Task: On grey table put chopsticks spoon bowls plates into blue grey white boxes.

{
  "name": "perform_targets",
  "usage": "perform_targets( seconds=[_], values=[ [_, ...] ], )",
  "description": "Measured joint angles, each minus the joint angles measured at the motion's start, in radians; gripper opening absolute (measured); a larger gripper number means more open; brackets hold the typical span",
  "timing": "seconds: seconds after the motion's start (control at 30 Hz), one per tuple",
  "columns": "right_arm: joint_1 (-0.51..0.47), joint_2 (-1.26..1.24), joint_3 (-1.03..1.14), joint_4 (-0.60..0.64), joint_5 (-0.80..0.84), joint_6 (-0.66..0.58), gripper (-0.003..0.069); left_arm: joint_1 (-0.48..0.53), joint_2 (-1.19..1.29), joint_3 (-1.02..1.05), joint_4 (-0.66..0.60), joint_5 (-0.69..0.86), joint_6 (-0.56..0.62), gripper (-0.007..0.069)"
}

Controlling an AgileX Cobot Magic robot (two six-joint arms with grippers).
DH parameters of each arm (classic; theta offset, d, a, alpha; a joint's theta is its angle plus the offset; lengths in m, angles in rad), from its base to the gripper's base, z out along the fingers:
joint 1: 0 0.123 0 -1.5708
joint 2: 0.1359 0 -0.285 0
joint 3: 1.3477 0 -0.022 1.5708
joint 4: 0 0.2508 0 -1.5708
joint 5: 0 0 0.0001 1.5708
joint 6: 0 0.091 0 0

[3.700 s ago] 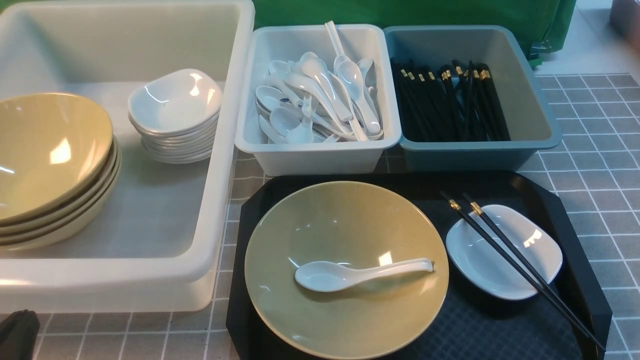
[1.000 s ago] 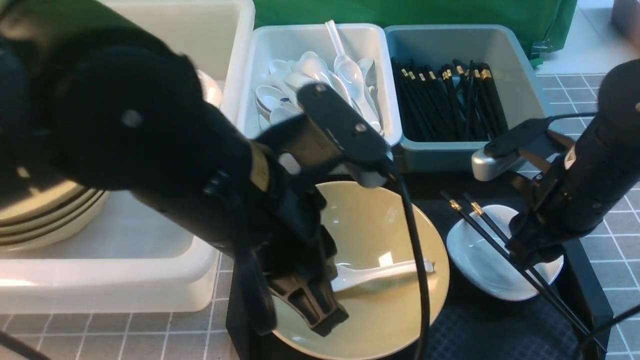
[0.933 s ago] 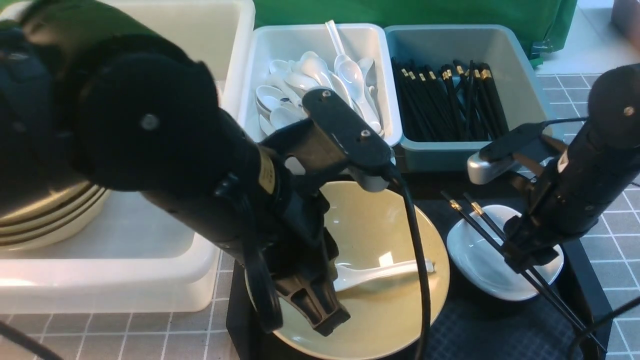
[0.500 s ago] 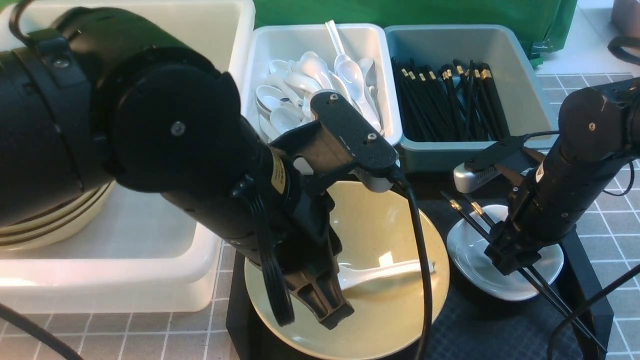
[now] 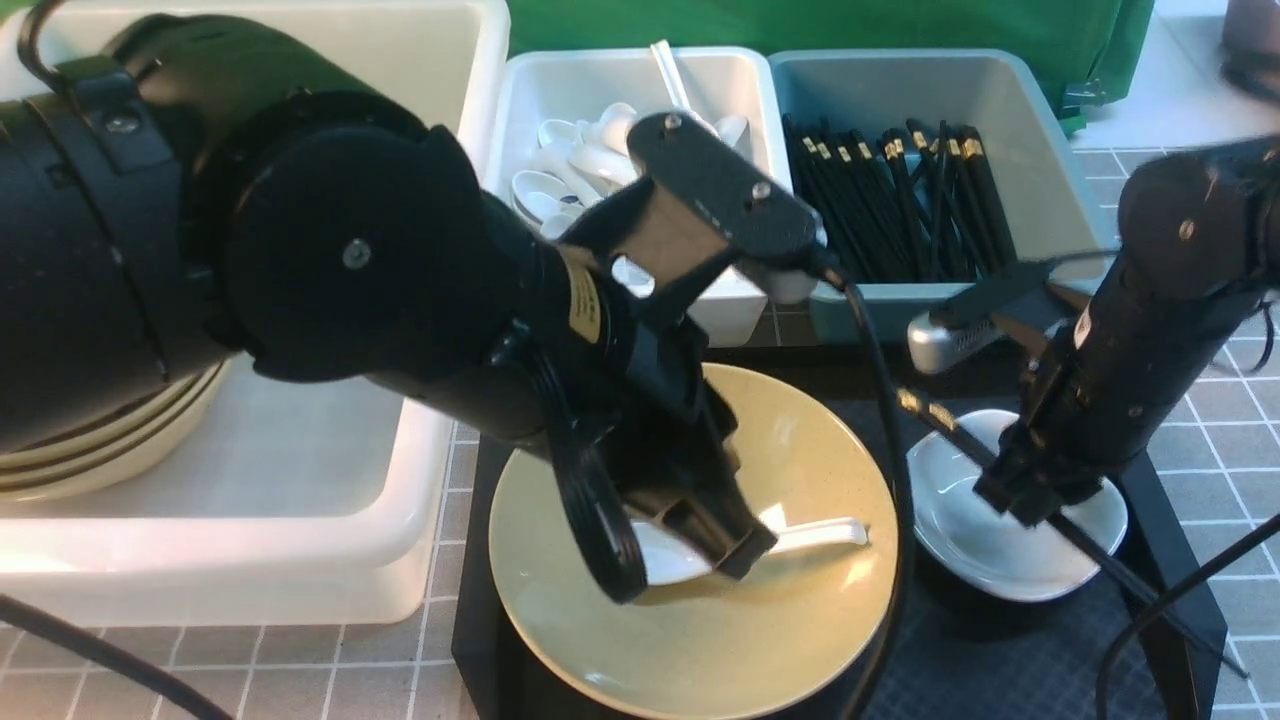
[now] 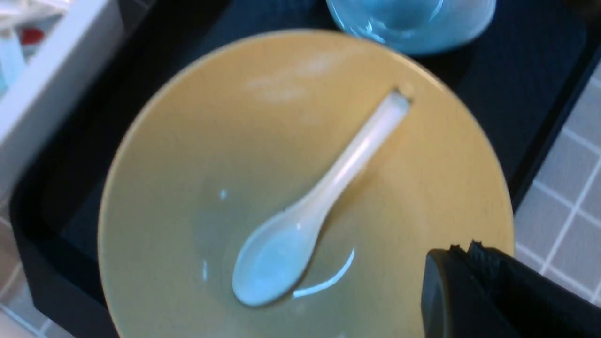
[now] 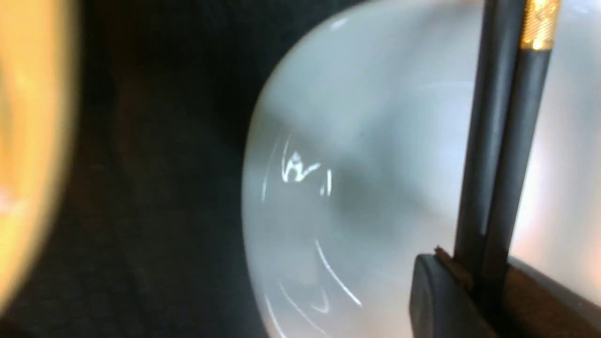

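a grey bench ruled in white squares, with a green cloth behind it. on it a black tray carries a wide olive-yellow bowl and a small white plate. a glossy white spoon lies in the bowl. the left gripper hangs well above it, shut and empty. the right gripper is closed on two black, gold-banded chopsticks above the plate. behind stand a large white box, a small white box of spoons and a blue-grey box of more chopsticks.

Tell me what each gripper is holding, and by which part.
Right gripper pinches both chopsticks mid-shaft, away from the gold bands, above the white plate. Left gripper is shut on nothing; the spoon lies free in the bowl.
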Motion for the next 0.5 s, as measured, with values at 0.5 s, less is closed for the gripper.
perform_targets(
  seconds=[0.5],
  values=[
    [-0.001,0.026,-0.489,0.000,-0.228,0.124,0.0149,0.266,0.156,-0.305,-0.008,-0.116,0.019,-0.0008]
  ],
)
